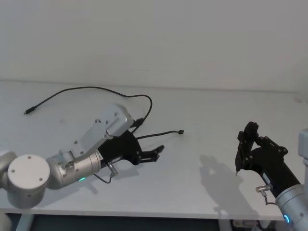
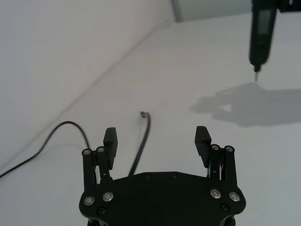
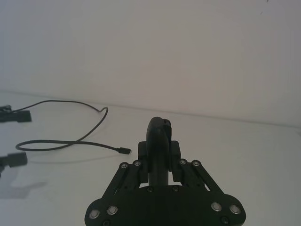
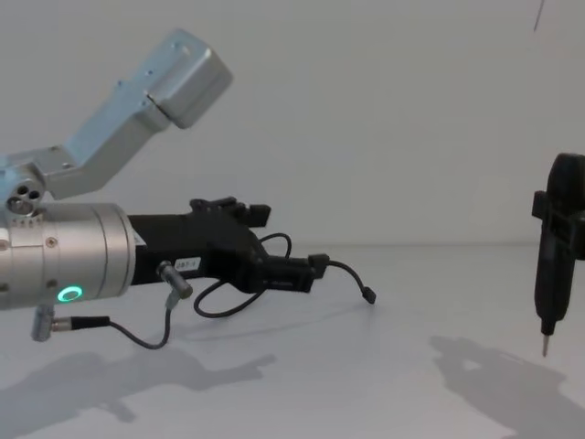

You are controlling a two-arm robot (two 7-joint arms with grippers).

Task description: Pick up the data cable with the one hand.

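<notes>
The data cable (image 1: 96, 88) is laid on the table (image 1: 207, 113) under the left gripper (image 1: 158, 151), whose fingers are spread apart. The right gripper (image 3: 159, 151) is clamped on a pen (image 4: 552, 256).

This looks like a robotics lab's test bench: a plain white counter (image 1: 192, 115) meets a bare white wall (image 1: 154, 38) at 12 o'clock. A silver left arm (image 1: 72, 168) reaches in from 7 o'clock, the right arm (image 1: 293, 202) from 5 o'clock, and a lone black data cable (image 1: 86, 88) lies toward 10 o'clock.

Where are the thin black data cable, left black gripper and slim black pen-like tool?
Thin black data cable (image 1: 91, 87), head view, curved middle.
Left black gripper (image 2: 156, 136), left wrist view, midway between fingers.
Slim black pen-like tool (image 4: 551, 261), chest view, body.
</notes>
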